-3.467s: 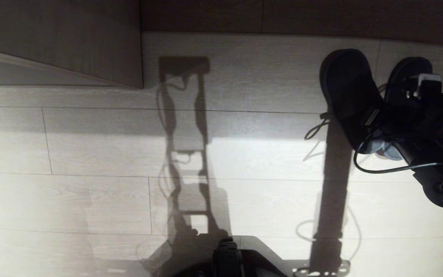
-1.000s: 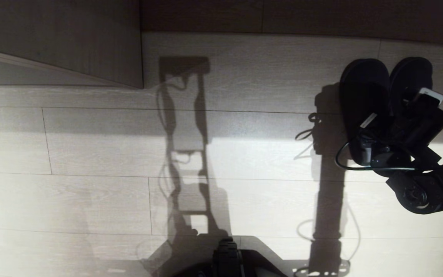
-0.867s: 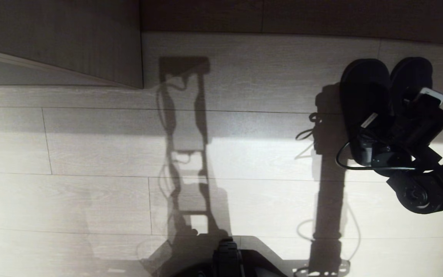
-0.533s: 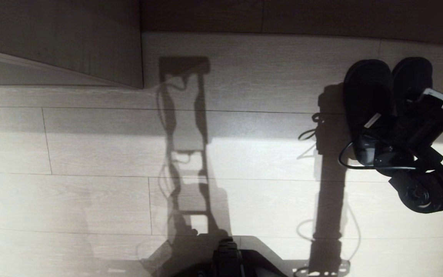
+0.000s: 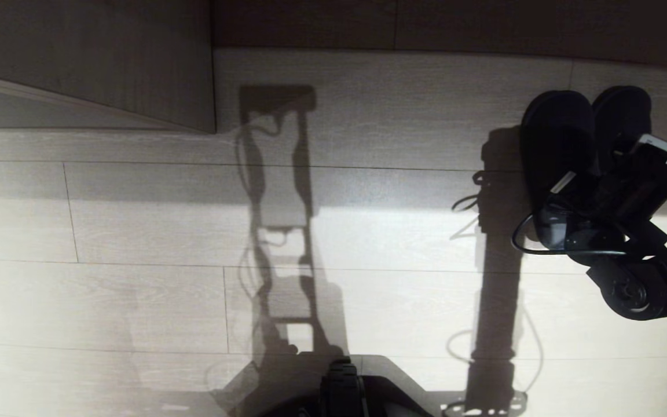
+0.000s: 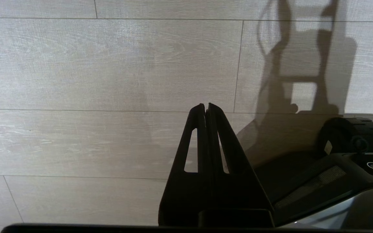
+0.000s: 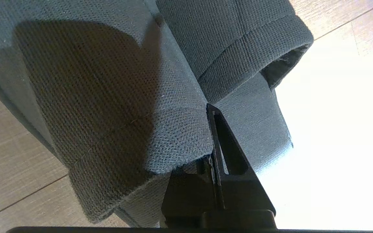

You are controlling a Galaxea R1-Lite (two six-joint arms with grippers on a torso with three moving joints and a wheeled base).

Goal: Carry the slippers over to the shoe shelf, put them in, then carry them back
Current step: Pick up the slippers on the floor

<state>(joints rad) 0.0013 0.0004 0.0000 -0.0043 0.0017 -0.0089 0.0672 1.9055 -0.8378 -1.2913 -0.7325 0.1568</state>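
Observation:
The slippers [image 5: 556, 136], a dark fabric pair, lie side by side at the right, toes pointing away from me, low over the pale plank floor. My right gripper [image 5: 594, 174] is shut on their inner edges where the two meet. Close up, the grey woven slippers [image 7: 115, 97] fill the right wrist view; the right gripper [image 7: 209, 110] pinches the fabric, one finger [image 7: 228, 152] showing and the other under the cloth. The left gripper [image 6: 205, 105] hangs shut and empty over bare floor. A wood-grain unit with a pale board [image 5: 79, 104] at the far left may be the shoe shelf.
My dark base [image 5: 342, 385] sits at the near edge and also shows as the base [image 6: 335, 155] beside the left gripper. A cable loop [image 5: 519, 243] hangs off the right wrist. A dark band [image 5: 455, 23] runs along the far side of the floor.
Since the oldest frame the slippers have swung from a tilt to side by side and look lower. Over the last second they and the right gripper drifted slightly right.

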